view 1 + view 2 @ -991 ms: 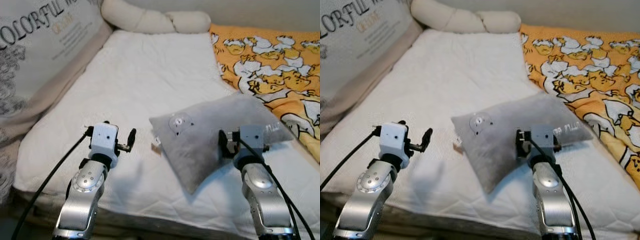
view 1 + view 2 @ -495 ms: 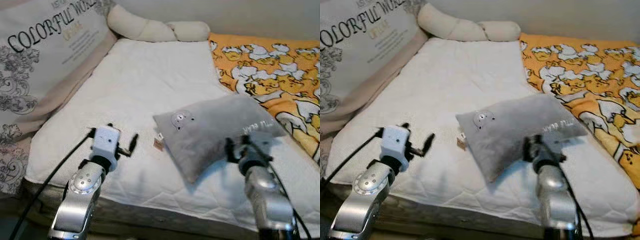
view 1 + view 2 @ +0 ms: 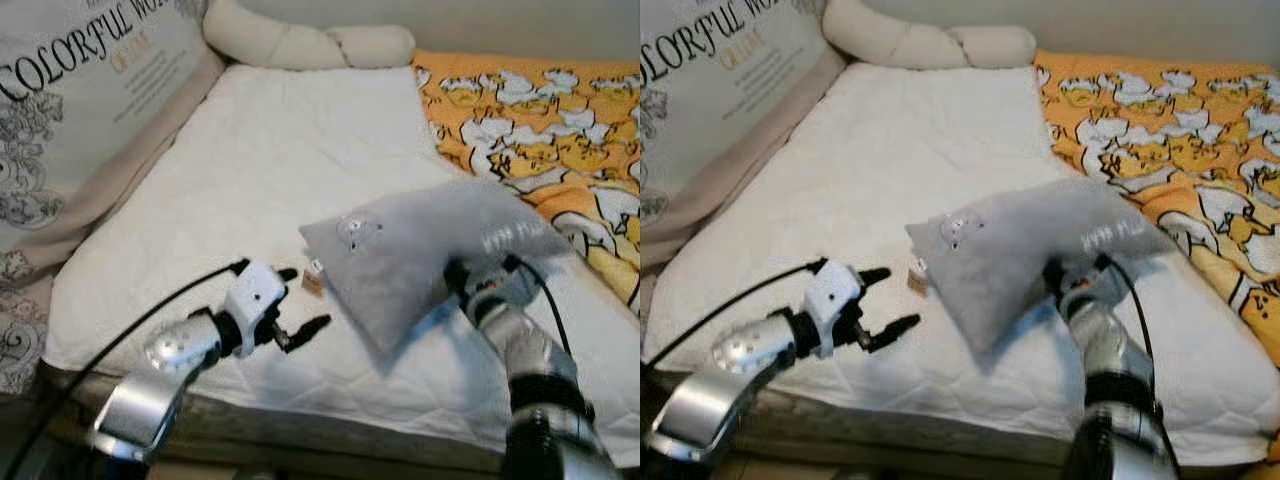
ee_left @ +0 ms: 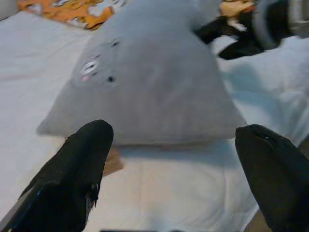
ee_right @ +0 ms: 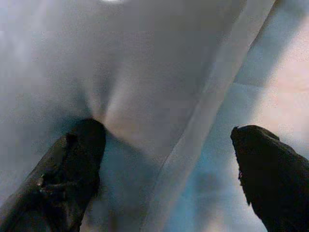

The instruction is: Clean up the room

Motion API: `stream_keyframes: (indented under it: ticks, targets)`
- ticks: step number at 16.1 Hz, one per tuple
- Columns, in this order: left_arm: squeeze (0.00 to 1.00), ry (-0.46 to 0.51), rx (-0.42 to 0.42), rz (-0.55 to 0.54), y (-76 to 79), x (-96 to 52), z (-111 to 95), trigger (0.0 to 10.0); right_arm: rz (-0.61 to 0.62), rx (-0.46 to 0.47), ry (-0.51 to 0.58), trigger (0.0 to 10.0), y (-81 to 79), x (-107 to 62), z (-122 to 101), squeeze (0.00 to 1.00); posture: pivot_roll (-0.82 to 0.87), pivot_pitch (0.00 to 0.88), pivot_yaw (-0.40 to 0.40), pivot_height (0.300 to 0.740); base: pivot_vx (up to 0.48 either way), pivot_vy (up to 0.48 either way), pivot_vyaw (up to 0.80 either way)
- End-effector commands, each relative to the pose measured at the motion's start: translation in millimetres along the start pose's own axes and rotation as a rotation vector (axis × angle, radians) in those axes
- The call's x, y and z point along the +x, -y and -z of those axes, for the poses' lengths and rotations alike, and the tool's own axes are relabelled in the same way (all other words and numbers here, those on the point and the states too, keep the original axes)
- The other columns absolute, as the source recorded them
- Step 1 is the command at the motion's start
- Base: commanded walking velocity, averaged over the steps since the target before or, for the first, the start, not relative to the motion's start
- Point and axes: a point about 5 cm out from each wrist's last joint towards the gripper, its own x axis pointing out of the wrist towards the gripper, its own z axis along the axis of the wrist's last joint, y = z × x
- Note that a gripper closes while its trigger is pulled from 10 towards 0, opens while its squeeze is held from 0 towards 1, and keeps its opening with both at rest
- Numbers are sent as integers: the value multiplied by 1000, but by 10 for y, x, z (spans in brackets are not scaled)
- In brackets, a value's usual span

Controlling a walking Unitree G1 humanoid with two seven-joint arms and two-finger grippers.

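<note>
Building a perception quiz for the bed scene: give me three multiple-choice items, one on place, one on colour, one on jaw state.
1. Where is the grey pillow?
A. On the white mattress
B. On the floor
C. Atop the orange blanket

2. What colour is the long bolster at the head of the bed?
A. Grey
B. Orange
C. Cream

3. How do the left gripper jaws stand?
A. Shut on the pillow
B. Open, facing the pillow
C. Shut on a paper tag

Key: 1 A, it rests on white quilting; 2 C, pale cream; 3 B, the left wrist view shows a wide gap.
</note>
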Motion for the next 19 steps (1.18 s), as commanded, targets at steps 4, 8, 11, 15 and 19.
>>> stream_keyframes:
  ticks: [4, 8, 11, 15, 19]
  targets:
    - [0, -5, -2, 42, -29, 4, -31, 10000, -107, 258, 47, 10000, -57, 90, -86, 0, 173, 0, 36, 740, 0, 0, 0]
    - [0, -5, -23, 35, 16, -42, -7, 10000, -197, 311, 100, 10000, -110, 111, -44, 0, 199, 0, 10, 740, 0, 0, 0]
    - [0, -5, -31, 31, 44, -77, 10, 10000, -274, 432, 148, 10000, -15, 66, 1, 1000, 196, 0, 11, 740, 0, 0, 0]
    - [0, 0, -37, 35, 73, -80, 0, 10000, -348, 500, 207, 10000, 140, -11, 27, 1000, 178, 0, 28, 740, 0, 0, 0]
    - [0, 2, -41, 45, 70, -60, -12, 10000, -389, 523, 225, 10000, 168, -27, 2, 1000, 168, 0, 41, 740, 0, 0, 0]
